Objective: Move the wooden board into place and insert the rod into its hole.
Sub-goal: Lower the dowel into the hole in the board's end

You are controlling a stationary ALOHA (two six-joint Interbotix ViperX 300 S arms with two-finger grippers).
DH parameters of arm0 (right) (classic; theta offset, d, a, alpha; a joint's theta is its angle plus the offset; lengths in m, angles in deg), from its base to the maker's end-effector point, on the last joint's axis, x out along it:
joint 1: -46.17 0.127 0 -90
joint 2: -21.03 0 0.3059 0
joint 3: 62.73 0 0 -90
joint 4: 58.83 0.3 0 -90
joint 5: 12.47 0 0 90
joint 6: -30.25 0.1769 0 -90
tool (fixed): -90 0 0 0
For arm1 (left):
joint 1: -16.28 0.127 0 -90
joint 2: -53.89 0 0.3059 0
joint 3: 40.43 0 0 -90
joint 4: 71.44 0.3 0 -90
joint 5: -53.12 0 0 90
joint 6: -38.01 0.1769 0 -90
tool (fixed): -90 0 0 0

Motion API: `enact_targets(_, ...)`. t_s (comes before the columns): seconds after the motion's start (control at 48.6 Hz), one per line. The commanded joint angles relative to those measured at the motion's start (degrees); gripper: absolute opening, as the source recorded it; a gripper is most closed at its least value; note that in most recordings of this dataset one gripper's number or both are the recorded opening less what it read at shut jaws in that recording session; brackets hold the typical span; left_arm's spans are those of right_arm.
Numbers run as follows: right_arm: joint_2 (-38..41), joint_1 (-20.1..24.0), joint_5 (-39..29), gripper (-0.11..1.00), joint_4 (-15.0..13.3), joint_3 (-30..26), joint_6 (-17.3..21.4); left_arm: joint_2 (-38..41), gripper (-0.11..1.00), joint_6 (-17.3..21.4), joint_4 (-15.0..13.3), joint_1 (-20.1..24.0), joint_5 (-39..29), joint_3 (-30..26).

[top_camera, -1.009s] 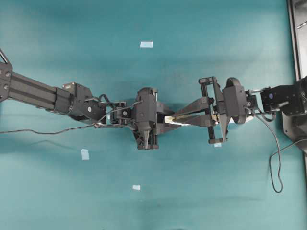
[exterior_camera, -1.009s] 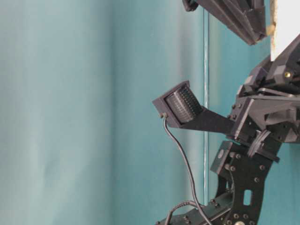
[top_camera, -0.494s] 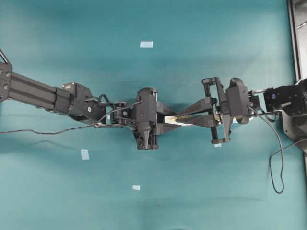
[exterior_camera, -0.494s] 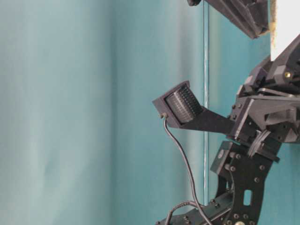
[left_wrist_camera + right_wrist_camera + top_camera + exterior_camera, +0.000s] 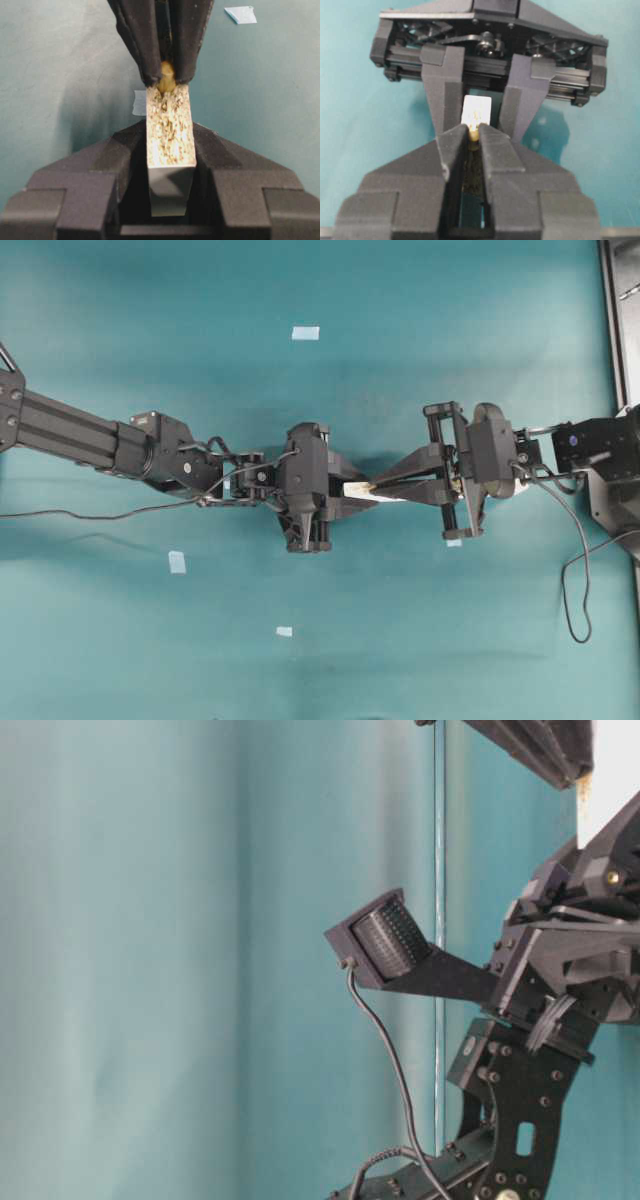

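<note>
Much of the board and rod sits out of sight behind the two grippers.

From overhead, only a short pale stretch of the wooden board (image 5: 358, 490) shows between the left gripper (image 5: 345, 492) and right gripper (image 5: 378, 483); its ends are covered. In the left wrist view the rod (image 5: 166, 82) shows only as a tan nub, its length buried between dark fingers (image 5: 140, 45), and whether it has entered a hole cannot be told. The table-level view cuts the board at its right edge.

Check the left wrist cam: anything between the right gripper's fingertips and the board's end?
Only the rod. In the left wrist view it is pinched by the right gripper and meets the chipboard end of the wooden board, which the left gripper clamps.
</note>
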Motion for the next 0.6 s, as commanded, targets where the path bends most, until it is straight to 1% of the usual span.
enact_targets(0.0, 0.18, 0.35, -3.25, 0.09, 0.18, -1.14, 0.0, -1.76, 0.24, 0.18, 0.09, -0.18, -0.44, -0.44)
enact_targets(0.185, -0.18, 0.88, -7.21, 0.09, 0.18, -1.58, 0.09, -1.76, 0.24, 0.18, 0.09, -0.18, -0.44, -0.26)
enact_targets(0.329, -2.72, 1.14, -8.44, 0.09, 0.09, -1.49, 0.35, -1.76, 0.24, 0.18, 0.09, -0.18, -0.44, 0.0)
enact_targets(0.412, -4.31, 1.14, -10.46, 0.09, 0.09, -1.32, 1.41, -1.85, 0.24, 0.26, 0.09, -0.18, -0.44, 0.0)
enact_targets(0.577, -7.29, 1.14, -16.7, 0.09, -0.18, -1.05, 4.13, -1.85, 0.24, 0.18, 0.09, -0.18, -0.44, -0.26)
